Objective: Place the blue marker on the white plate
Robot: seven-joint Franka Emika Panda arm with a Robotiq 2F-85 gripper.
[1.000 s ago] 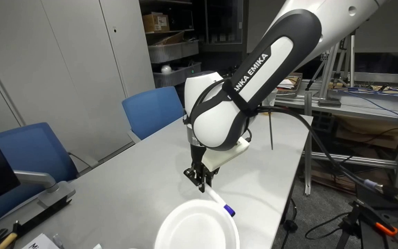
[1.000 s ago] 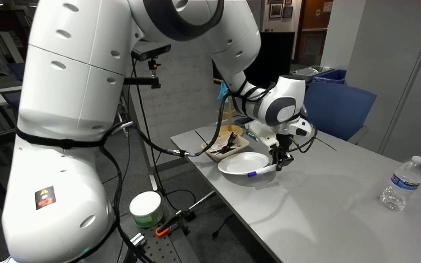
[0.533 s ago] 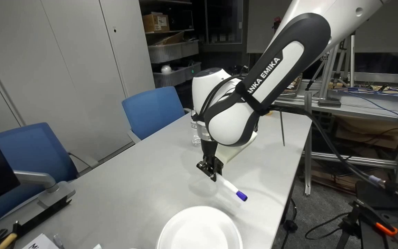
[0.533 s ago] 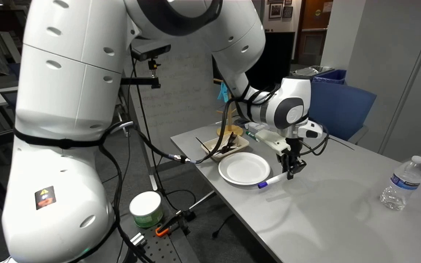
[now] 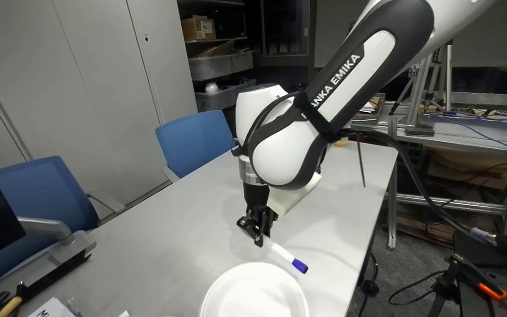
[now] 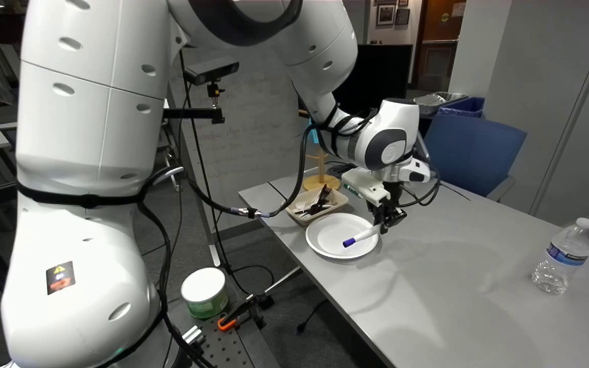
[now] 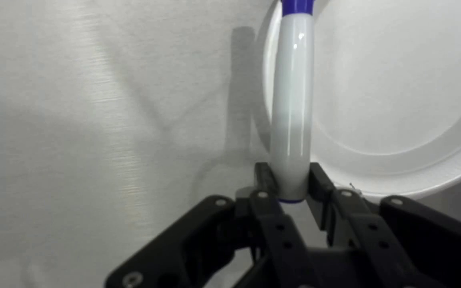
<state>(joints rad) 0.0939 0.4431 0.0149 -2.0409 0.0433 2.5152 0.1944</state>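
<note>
1. marker (image 7: 292, 92) sits clamped near its rear end in the end effector (image 7: 291, 180), raised above the tabletop (image 5: 178, 246).
2. long axis: straight out ahead of the grip, capped end foremost.
3. plate (image 7: 410, 88) lies to the right in the wrist view, the marker crossing its left rim there; the coming move likely turns on a sideways shift that way, then lowering and letting go.
4. counted: one end effector, one marker, one plate, one green pen (image 6: 353, 190), one clear bottle (image 6: 563, 258), one cutlery tray (image 6: 339, 205).

I've moved the hand (image 7: 291, 180) w/ the blue marker (image 6: 363, 235) back twd the white plate (image 6: 327, 232) in last ½ sec; plate, tilted 1 sec ago, now flat on tabletop (image 6: 453, 281).
</note>
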